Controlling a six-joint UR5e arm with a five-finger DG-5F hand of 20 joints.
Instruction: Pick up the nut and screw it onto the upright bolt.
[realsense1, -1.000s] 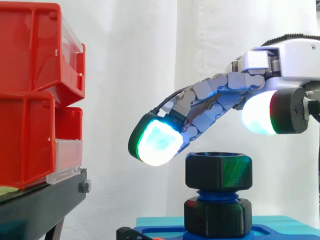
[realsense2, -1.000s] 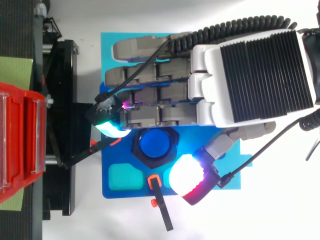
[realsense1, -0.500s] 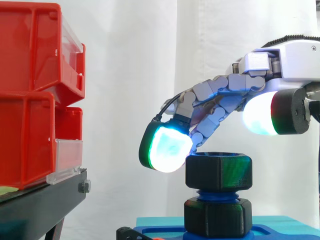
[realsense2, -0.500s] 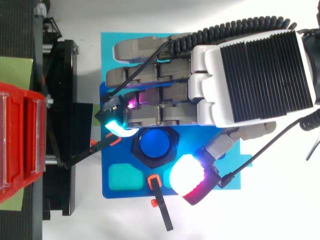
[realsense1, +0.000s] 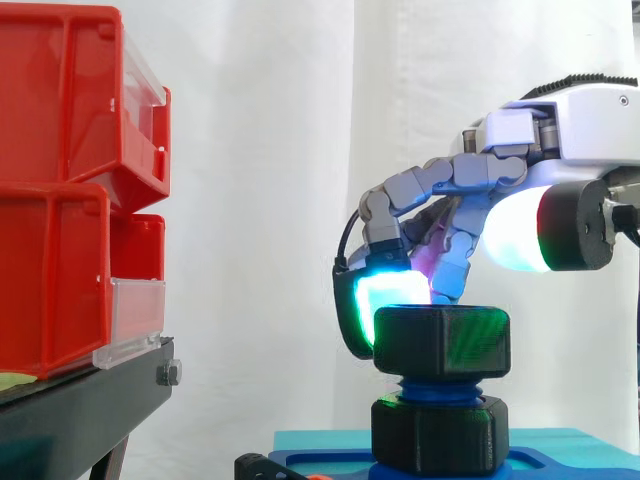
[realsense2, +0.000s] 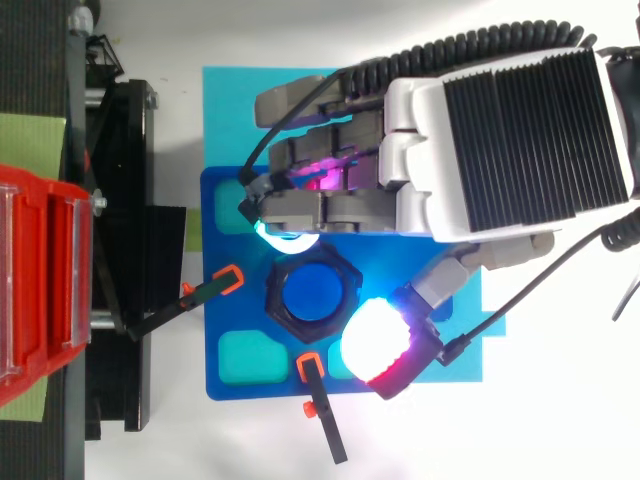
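A black hex nut (realsense1: 440, 340) sits on top of the upright blue bolt (realsense2: 312, 292), above a second black hex piece (realsense1: 435, 435) at the bolt's foot. The bolt stands on a blue fixture plate (realsense2: 228, 330). My hand (realsense2: 520, 140) reaches in from the right, over the bolt. Its fingers are curled down, and a cyan-glowing fingertip (realsense1: 385, 295) presses on the nut's far side, also visible from above (realsense2: 288, 235). The thumb (realsense2: 378, 338) glows white beside the nut's opposite corner and looks slightly higher than the nut in the side view.
Stacked red bins (realsense1: 60, 180) stand on a black stand (realsense1: 80, 410) to the left of the fixture. Two black clamps with orange tips (realsense2: 225, 280) (realsense2: 308, 368) lie on the plate's left and near edges, close to the bolt.
The fingers have curled in from a stretched pose left of the nut, bringing the cyan fingertip against the nut's side. The nut has shifted very slightly. The thumb has hardly moved.
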